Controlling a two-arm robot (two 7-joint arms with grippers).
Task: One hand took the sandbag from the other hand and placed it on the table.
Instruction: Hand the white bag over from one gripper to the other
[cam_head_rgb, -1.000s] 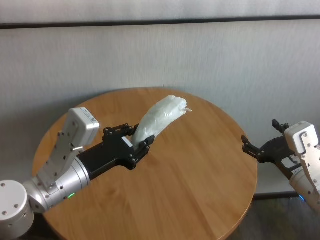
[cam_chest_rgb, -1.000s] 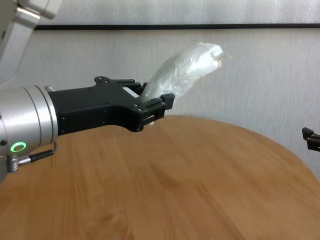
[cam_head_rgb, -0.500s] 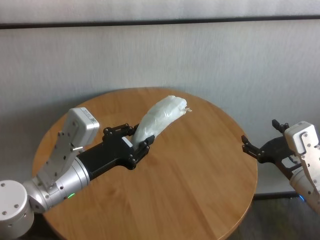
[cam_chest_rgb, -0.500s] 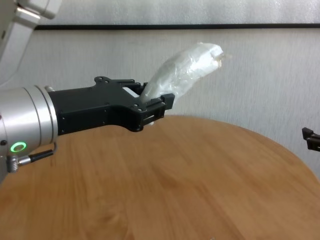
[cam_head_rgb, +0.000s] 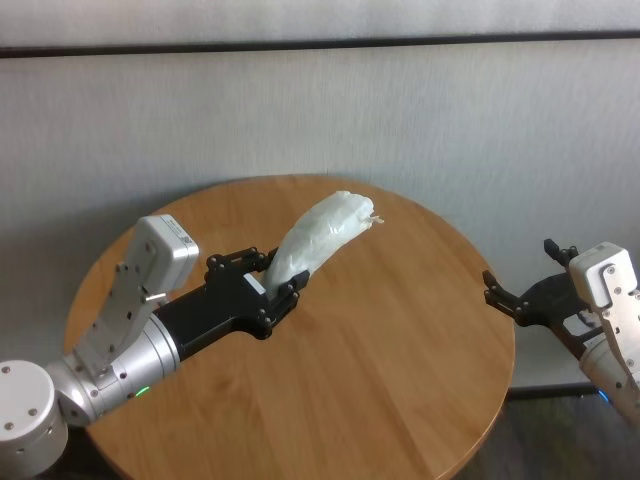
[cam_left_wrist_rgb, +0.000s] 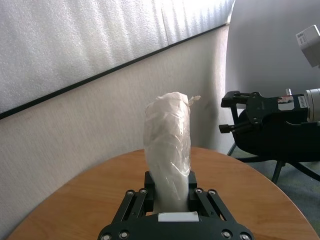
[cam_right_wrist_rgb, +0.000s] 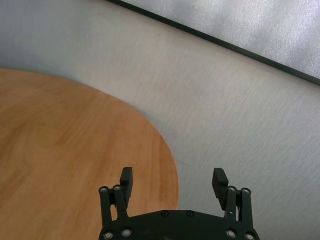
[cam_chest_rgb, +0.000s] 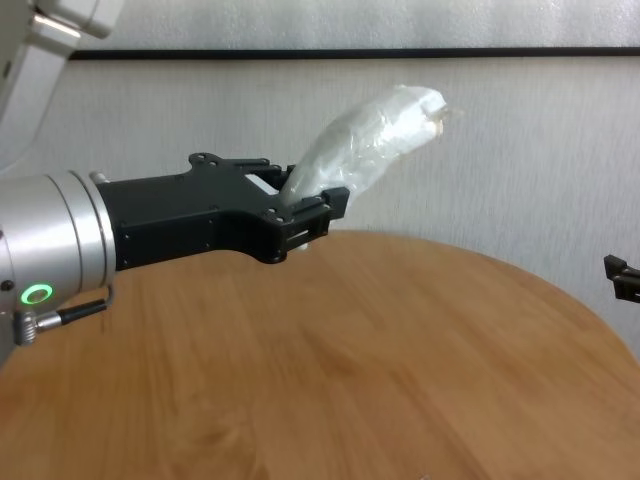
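My left gripper (cam_head_rgb: 268, 283) (cam_chest_rgb: 305, 205) (cam_left_wrist_rgb: 170, 192), on the silver wrist with the green ring, is shut on the lower end of the white crinkled sandbag (cam_head_rgb: 320, 237) (cam_chest_rgb: 370, 135) (cam_left_wrist_rgb: 167, 142). The bag sticks up and forward above the round wooden table (cam_head_rgb: 380, 340), its tied tip pointing to the right. My right gripper (cam_head_rgb: 520, 290) (cam_right_wrist_rgb: 172, 182) hovers open just beyond the table's right edge, lower than the bag and apart from it. In the left wrist view the right gripper (cam_left_wrist_rgb: 232, 112) shows farther off, past the bag's tip.
A grey wall with a dark horizontal strip (cam_head_rgb: 320, 45) stands behind the table. The wooden top (cam_chest_rgb: 350, 370) stretches under the left arm only. A tripod's legs (cam_left_wrist_rgb: 280, 167) stand on the floor past the table's right side.
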